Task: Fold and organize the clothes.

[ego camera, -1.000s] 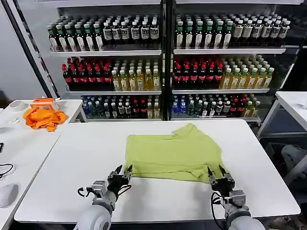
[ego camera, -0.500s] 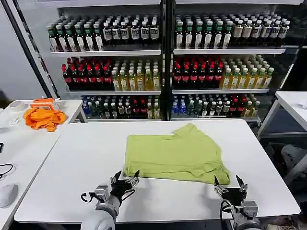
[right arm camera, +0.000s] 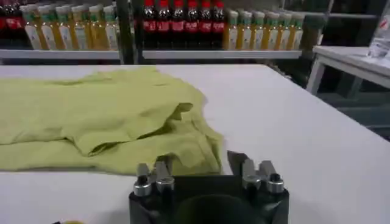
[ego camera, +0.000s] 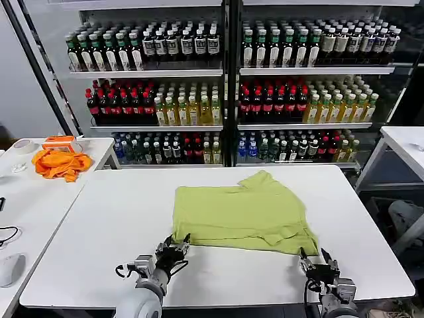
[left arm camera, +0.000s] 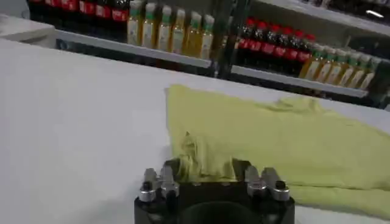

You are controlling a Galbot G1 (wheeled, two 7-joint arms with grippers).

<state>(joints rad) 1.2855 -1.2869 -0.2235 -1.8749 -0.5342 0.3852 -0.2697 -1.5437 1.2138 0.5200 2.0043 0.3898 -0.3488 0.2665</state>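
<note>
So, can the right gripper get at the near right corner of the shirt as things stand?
Probably yes. The right gripper sits just off the shirt at that corner, fingers open, with bare table and nothing else between them. The left gripper is at the opposite near corner.

The T-shirt (ego camera: 242, 213) is lime-green, plain on the side that shows, and lies partly folded on the white bench (ego camera: 99, 218), about midway between its left and right edges and nearer the back edge than the front. It forms a rough rectangle with doubled layers: a folded band runs along its front edge, and a loose flap sits toward its front right corner. A pointed fold sticks out from its back edge, toward the rear of the bench. The cloth is flat over most of its area, with small wrinkles bunched at the front left corner (left arm camera: 192, 155) and the front right corner (right arm camera: 204, 146).
</note>
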